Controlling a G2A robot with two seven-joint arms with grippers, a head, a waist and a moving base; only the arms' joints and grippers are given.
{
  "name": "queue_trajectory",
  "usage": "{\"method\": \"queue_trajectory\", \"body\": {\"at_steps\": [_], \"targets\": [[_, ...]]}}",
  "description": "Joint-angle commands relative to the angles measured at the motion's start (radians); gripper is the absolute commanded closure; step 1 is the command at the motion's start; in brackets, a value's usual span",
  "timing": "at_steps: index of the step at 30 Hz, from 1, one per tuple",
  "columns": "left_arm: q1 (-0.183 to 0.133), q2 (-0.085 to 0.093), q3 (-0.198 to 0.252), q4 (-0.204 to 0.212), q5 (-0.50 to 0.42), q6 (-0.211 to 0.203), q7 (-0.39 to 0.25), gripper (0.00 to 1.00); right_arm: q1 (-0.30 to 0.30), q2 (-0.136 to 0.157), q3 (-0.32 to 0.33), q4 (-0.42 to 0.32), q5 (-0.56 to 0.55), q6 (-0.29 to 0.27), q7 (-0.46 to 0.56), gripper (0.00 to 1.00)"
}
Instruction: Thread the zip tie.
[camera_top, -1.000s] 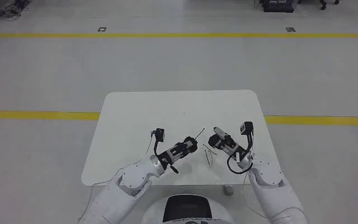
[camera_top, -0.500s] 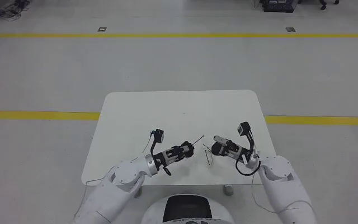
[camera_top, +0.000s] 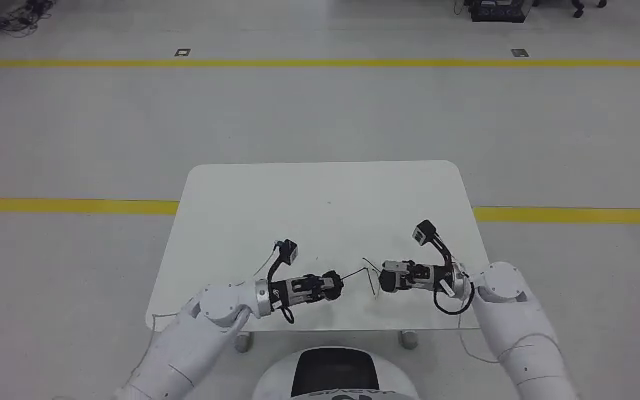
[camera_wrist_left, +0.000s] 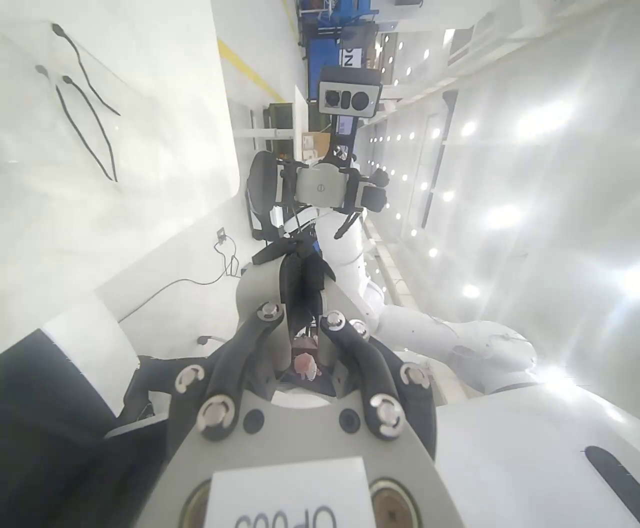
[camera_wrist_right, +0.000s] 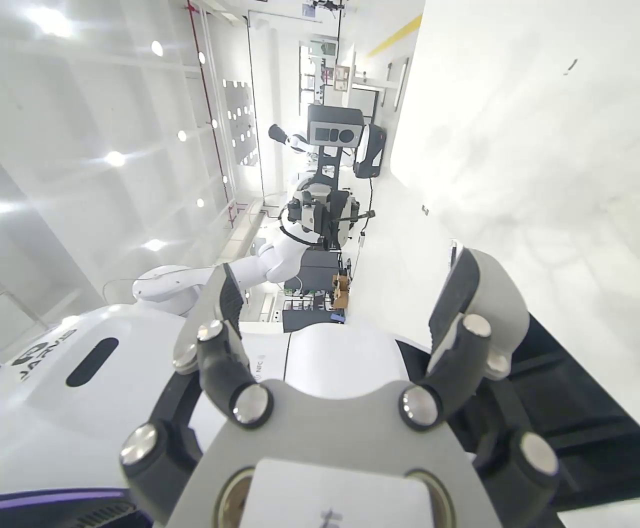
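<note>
Fingers of left gripper (camera_wrist_left: 300, 270) clench a thin black zip tie (camera_top: 354, 274), right gripper (camera_wrist_right: 345, 265) splayed empty, left wrist view catches three round-headed spare ties (camera_wrist_left: 92, 117) on white counter (camera_wrist_left: 165, 165).

White table (camera_top: 320, 195) — yellow floor lines (camera_top: 300, 63) beyond.

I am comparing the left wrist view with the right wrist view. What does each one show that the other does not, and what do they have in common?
Left wrist view: three loose zip ties lying on the table, and the left gripper up close, with the gripped zip tie between its shut fingers.

Right wrist view: the right gripper up close, its fingers spread wide with nothing between them.

Shared: the white table, the gripped zip tie, and in each view the opposite arm's gripper farther off, facing the camera.
</note>
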Motion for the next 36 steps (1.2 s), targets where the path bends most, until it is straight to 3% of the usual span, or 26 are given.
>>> {"method": "queue_trajectory", "body": {"at_steps": [1,6,10,13,17,20,29,34,36], "targets": [[0.0,0.0,-0.001,0.0,-0.001,0.0,0.0,1.0,0.0,0.0,0.0,0.0,0.0,0.001,0.0,0.0],[-0.003,0.0,0.007,-0.003,0.008,0.007,0.007,1.0,0.0,0.0,0.0,0.0,0.0,0.001,0.0,0.0],[-0.017,0.006,0.014,0.002,-0.046,-0.027,-0.125,1.0,0.015,0.014,-0.056,-0.001,-0.008,0.018,0.003,0.0],[-0.018,0.013,0.011,0.004,-0.102,-0.044,-0.223,1.0,0.046,0.051,-0.126,0.023,0.038,0.007,0.003,0.0],[-0.022,0.02,0.015,0.013,-0.136,-0.052,-0.295,1.0,0.083,0.11,-0.228,0.036,0.17,-0.008,0.003,0.0],[-0.031,0.021,0.028,0.027,-0.115,-0.048,-0.285,1.0,0.114,0.16,-0.313,0.029,0.247,-0.008,0.003,0.0],[-0.037,0.019,0.044,0.02,-0.106,-0.048,-0.222,1.0,0.106,0.158,-0.321,0.031,0.27,0.0,0.003,0.0],[-0.056,0.016,0.064,0.05,-0.18,-0.043,-0.258,1.0,0.135,0.178,-0.422,0.045,0.367,-0.003,0.003,0.0],[-0.067,0.016,0.067,0.063,-0.162,-0.053,-0.238,1.0,0.138,0.18,-0.427,0.048,0.371,-0.005,0.003,0.0]]}}
